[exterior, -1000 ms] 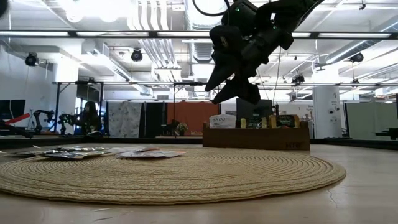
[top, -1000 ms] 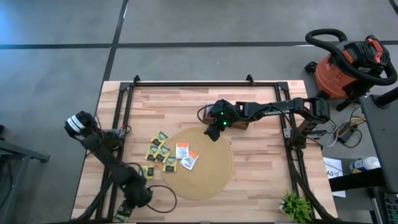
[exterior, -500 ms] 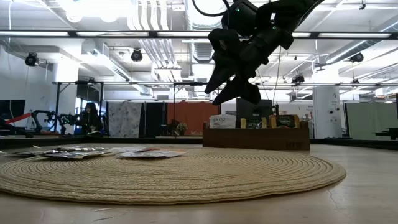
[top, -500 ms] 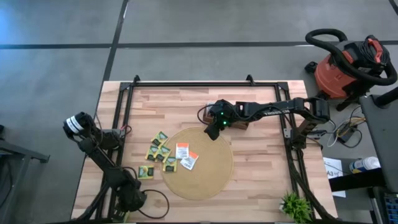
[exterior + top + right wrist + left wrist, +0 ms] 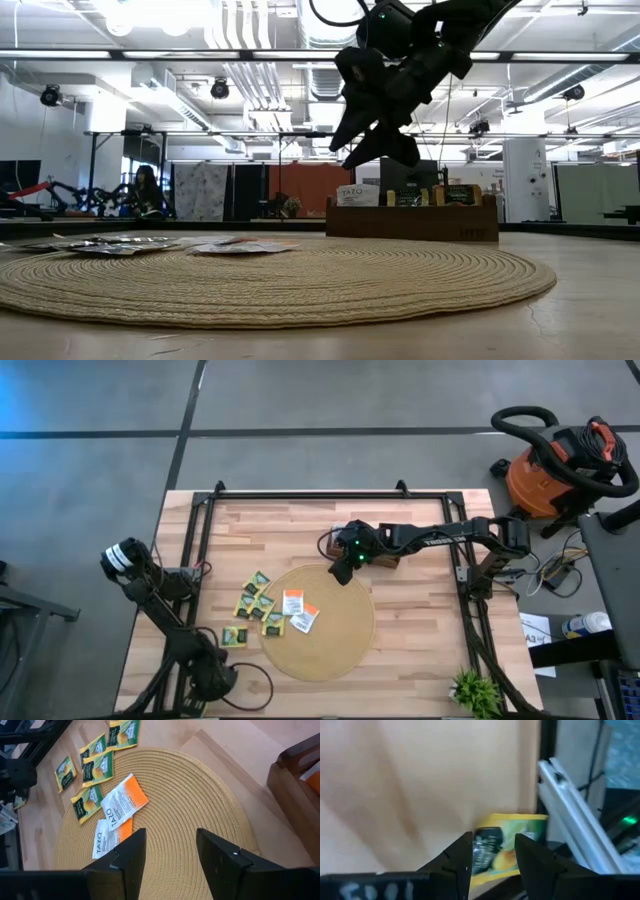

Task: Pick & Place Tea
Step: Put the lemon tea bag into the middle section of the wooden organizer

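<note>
Step in hand: approach, nothing gripped. Right gripper (image 5: 343,571), jaws spread and empty, hovers over the far rim of the round woven tan mat (image 5: 340,645). Small flat yellow-green and orange-white paper tea sachets (image 5: 270,605) lie at the mat's left edge. Left gripper (image 5: 492,855), jaws spread, sits low by one yellow sachet (image 5: 507,845) at the table's near left. Next move likely requires the left gripper to close on the yellow sachet.

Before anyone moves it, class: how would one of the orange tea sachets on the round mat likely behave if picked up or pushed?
The orange sachet looks thin and flat, so probably very light and somewhat floppy, bending if pinched at one edge. Lying flush on the ribbed woven mat, it would likely drag or catch, not roll. It overlaps a neighbouring sachet, so a push may shift both.
</note>
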Available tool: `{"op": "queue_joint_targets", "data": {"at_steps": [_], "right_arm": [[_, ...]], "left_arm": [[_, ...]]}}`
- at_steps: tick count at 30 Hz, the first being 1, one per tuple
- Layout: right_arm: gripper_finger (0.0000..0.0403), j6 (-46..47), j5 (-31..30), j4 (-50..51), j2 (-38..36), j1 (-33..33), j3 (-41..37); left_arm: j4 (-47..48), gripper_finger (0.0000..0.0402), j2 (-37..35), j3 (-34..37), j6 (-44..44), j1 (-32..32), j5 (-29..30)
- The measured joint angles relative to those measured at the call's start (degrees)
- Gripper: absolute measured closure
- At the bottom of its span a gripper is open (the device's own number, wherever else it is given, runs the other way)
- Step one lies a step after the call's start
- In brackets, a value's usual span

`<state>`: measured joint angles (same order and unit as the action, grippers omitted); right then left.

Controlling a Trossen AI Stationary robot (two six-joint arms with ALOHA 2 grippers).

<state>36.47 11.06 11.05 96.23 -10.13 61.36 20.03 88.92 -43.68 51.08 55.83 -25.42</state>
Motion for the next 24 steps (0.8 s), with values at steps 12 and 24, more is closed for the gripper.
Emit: {"op": "queue_joint_targets", "data": {"at_steps": [12, 24], "right_arm": [[0.0232, 0.7, -0.8, 0.4, 0.0, 0.0, 0.0], [0.0232, 0.9, -1.0, 0.6, 0.0, 0.0, 0.0]], "left_arm": [[-3.1, 0.0260, -0.2, 3.0, 2.1, 1.8, 2.8], [-4.5, 0.0260, 0.0, 3.6, 3.7, 3.1, -3.5]]}}
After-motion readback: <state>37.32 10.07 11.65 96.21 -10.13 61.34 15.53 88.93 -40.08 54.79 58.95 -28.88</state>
